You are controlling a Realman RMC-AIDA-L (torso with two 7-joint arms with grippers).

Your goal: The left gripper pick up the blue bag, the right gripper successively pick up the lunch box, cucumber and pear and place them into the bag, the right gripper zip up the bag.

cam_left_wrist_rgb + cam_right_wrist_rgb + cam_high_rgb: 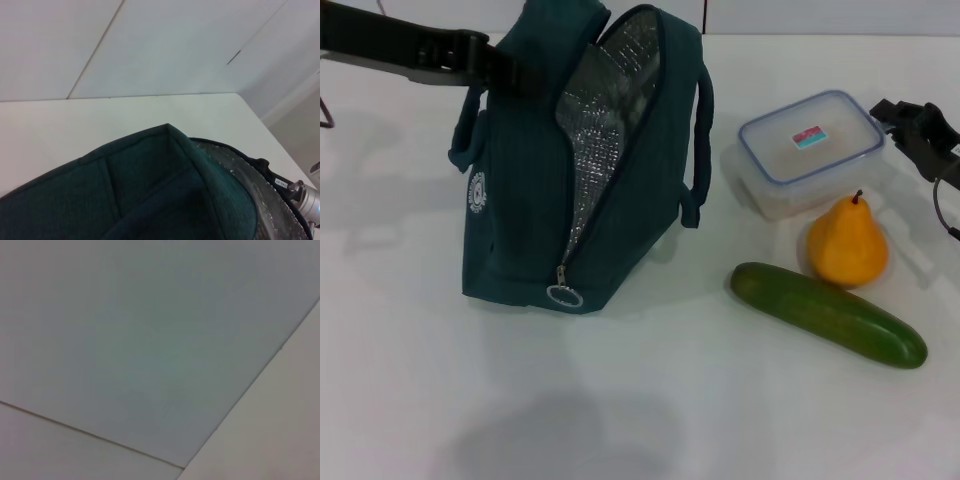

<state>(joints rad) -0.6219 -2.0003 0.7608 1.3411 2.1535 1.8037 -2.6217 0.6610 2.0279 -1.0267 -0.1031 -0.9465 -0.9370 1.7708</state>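
Observation:
The blue bag (535,190) stands tilted at the left of the white table, its zipper open and its silver foil lining (605,110) showing. My left gripper (508,62) comes in from the left and is shut on the bag's top by a handle. The left wrist view shows the bag's teal fabric (150,190) close up. The lunch box (810,145) lies at the right, with the pear (848,243) in front of it and the cucumber (828,313) nearest me. My right gripper (908,130) is closing on the lunch box's right edge.
The zipper's ring pull (564,296) hangs at the bag's lower front. The white table (640,410) runs broad and bare in front of the bag. The right wrist view shows only pale wall panels (150,340) and part of the white table.

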